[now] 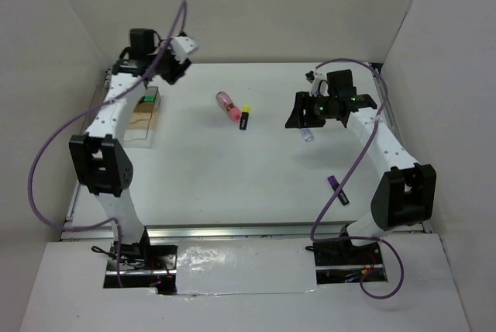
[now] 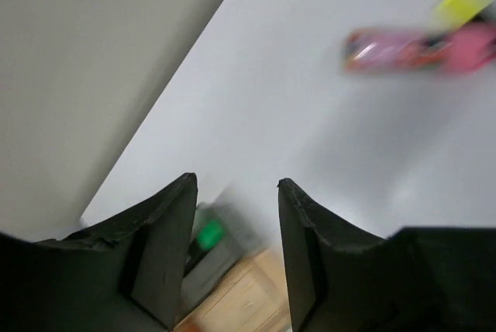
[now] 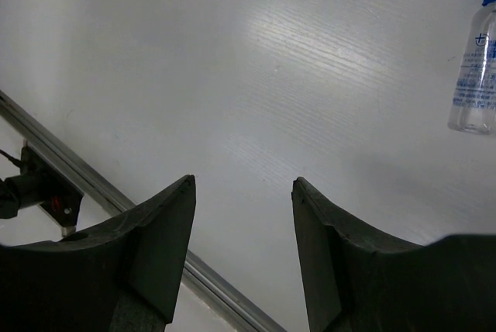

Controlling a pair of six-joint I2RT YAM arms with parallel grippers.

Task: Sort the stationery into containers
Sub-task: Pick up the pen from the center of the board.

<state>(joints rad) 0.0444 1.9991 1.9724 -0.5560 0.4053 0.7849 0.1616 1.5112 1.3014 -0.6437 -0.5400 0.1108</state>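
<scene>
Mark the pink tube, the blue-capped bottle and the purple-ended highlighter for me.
pink tube [image 1: 226, 105]: top external view, middle of its body.
blue-capped bottle [image 3: 473, 76]: right wrist view, clear body at the printed label.
purple-ended highlighter [image 1: 339, 191]: top external view, black barrel beside the purple end.

White table [image 1: 232, 177]: box [image 1: 145, 119], pink tube [image 1: 226, 104], yellow highlighter [image 1: 245, 118], purple highlighter [image 1: 338, 190], bottle [image 1: 308, 135].

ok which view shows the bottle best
Right wrist: the bottle lies large and sharp at the right edge, with its label print and blue cap clear. Top external shows the bottle only tiny, details lost. Left wrist does not show it.
</scene>
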